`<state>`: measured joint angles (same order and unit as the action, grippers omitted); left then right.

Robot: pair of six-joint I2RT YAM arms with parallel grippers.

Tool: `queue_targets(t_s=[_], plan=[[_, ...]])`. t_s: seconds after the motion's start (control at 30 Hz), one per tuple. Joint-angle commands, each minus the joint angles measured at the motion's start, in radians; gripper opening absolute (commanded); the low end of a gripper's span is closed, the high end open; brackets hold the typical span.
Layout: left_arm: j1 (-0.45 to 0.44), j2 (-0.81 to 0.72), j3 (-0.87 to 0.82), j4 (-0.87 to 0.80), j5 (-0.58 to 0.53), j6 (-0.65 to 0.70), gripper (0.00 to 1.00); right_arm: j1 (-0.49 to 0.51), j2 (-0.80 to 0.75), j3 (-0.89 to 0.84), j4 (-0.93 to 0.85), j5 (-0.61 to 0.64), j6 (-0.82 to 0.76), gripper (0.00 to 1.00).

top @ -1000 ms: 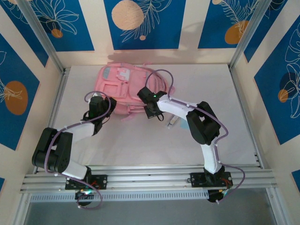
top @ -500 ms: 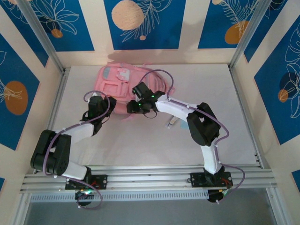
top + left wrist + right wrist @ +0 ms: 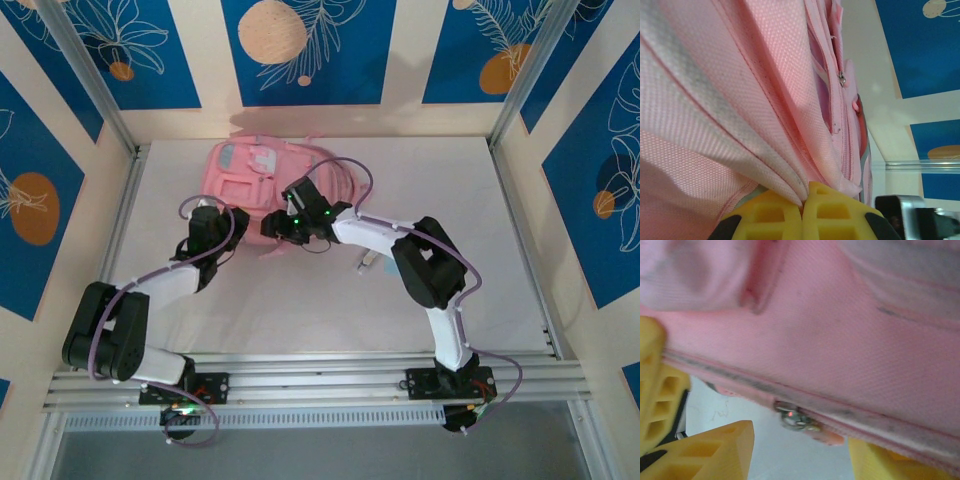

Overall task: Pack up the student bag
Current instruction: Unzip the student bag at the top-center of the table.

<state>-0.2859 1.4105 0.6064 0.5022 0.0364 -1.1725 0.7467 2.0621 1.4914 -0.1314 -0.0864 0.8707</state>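
From above, the student bag (image 3: 265, 180) lies flat on the white table (image 3: 450, 200), far and left of centre. The left gripper (image 3: 228, 228) meets its near-left edge, the right gripper (image 3: 272, 228) its near edge. At the left wrist, the yellow fingertips (image 3: 830, 210) pinch a fold of the bag's pink fabric. At the right wrist, the yellow fingers (image 3: 705, 450) stand apart, with the bag's zipper pull (image 3: 795, 417) between them, untouched.

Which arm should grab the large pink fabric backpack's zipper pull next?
Right. The right gripper is open with the metal zipper pull between its fingers; the left gripper is shut, pinching the pink fabric backpack.
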Motion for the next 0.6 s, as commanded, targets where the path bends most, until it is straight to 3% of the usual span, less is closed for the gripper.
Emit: queue_targets(t_s=[0.0, 0.27, 0.33, 0.43, 0.57], plan=[[-0.010, -0.070, 0.006, 0.091, 0.003, -0.001, 0.00, -0.007, 0.040, -0.013, 0.039, 0.022, 0.042, 0.54], [-0.019, -0.092, -0.002, 0.081, -0.004, -0.014, 0.00, -0.016, 0.085, -0.028, 0.203, 0.025, 0.073, 0.51], [-0.020, -0.096, -0.007, 0.076, -0.014, -0.010, 0.00, -0.027, 0.077, -0.054, 0.248, 0.020, 0.086, 0.43], [-0.018, -0.091, -0.015, 0.076, -0.027, -0.007, 0.00, -0.047, 0.061, -0.090, 0.293, 0.003, 0.094, 0.23], [-0.016, -0.073, -0.018, 0.084, -0.043, 0.001, 0.00, -0.056, 0.030, -0.116, 0.260, 0.006, 0.055, 0.09]])
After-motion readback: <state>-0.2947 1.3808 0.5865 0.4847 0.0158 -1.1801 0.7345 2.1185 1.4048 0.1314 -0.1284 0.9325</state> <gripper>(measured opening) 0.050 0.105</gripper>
